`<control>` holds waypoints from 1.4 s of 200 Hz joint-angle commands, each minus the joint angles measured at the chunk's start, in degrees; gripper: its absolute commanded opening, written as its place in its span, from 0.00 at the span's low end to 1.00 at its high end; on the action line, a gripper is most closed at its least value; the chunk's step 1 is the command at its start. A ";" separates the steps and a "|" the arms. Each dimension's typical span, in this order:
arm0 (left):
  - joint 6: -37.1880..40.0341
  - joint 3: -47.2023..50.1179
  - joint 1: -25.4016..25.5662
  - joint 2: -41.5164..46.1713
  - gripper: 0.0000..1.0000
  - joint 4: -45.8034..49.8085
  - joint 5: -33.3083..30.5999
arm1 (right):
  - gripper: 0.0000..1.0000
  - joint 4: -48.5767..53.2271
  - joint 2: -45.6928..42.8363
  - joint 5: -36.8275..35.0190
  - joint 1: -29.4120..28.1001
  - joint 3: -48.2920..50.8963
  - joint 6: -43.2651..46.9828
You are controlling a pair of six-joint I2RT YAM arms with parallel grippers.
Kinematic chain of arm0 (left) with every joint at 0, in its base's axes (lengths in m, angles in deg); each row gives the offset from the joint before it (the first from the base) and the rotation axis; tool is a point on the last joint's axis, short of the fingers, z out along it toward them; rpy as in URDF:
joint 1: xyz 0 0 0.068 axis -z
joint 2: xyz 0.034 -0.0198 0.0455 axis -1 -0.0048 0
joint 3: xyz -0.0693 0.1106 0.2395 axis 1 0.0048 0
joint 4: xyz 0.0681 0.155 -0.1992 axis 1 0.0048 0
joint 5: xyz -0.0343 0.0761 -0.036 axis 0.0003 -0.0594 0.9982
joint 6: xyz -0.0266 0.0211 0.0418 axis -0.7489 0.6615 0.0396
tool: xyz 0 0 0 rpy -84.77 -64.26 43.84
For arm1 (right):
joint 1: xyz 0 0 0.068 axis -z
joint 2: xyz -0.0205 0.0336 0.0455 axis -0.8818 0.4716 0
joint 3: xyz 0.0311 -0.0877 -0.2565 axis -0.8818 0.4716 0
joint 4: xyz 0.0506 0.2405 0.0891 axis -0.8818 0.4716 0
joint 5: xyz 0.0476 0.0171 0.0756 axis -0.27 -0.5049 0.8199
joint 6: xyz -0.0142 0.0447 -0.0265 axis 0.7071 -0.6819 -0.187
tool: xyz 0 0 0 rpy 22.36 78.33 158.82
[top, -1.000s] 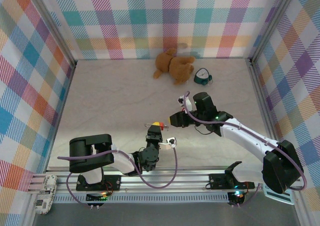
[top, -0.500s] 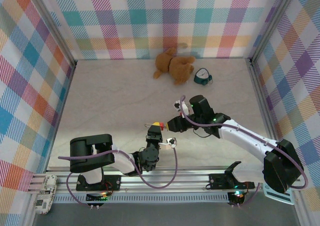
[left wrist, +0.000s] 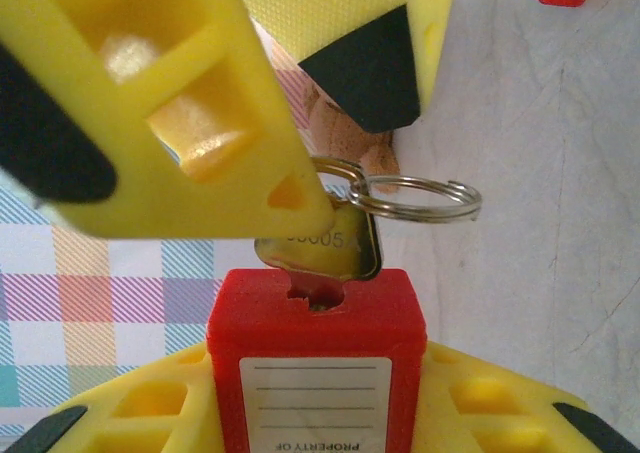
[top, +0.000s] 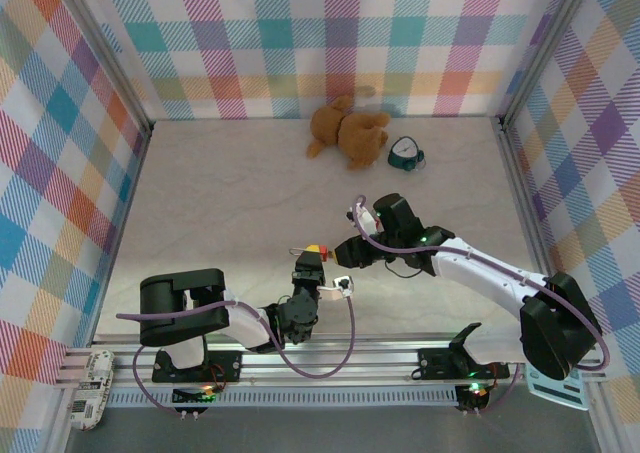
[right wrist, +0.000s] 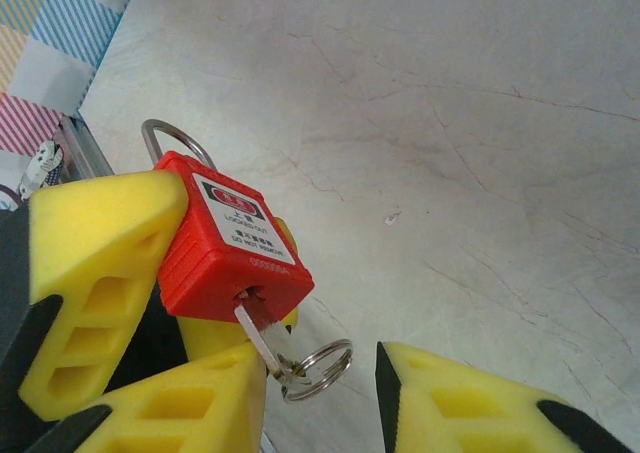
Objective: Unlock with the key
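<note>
The left tool (left wrist: 315,393) is clamped on the red padlock (left wrist: 315,318), one yellow finger on each side of its body, with the keyway end facing the right tool (left wrist: 340,143). The key (left wrist: 320,243) sits in that keyway. Its flat head and the key ring (left wrist: 415,198) hang just outside the lock, in the gap between the right tool's fingers.

The right tool stands partly open. One finger (left wrist: 190,123) lies against or over the edge of the key head, and the other is apart from it, so the key is straddled and not pinched.

Risks from here, as I judge them:

- **Closing on the ring:** the ring (right wrist: 318,368) lies midway between the right tool's fingertips. If the fingers close on it and not on the head, it will swivel and pass no turn to the key.
- **Gripping off centre:** an off-centre pinch on the thin head could slide off, or drag the key out. Some blade (right wrist: 255,328) shows outside the lock.
- **Turning off the blade's axis:** this could bend the slim key, or make the padlock rotate between the left tool's soft-looking fingers and waste the twist.
- **A strong push:** this could work the lock loose, and it would drop to the bench (right wrist: 450,123) below both tools.
</note>
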 commanded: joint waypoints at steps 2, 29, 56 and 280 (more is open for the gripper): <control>-0.23 -0.04 0.79 -0.08 0.17 -3.04 -1.15 | 0.37 -0.32 0.70 -1.39 -0.33 -1.38 -0.04; -0.30 0.04 0.79 -0.24 0.17 -3.04 -1.15 | 0.39 -0.59 1.45 -1.66 -0.32 -1.97 -0.50; -0.29 0.04 0.80 -0.37 0.17 -3.04 -1.15 | 0.41 -0.96 1.55 -0.86 -0.33 -2.04 -1.11; 0.19 -0.31 0.90 -0.12 0.16 -3.05 -0.89 | 0.45 0.44 2.94 -4.39 -0.06 -3.58 -0.85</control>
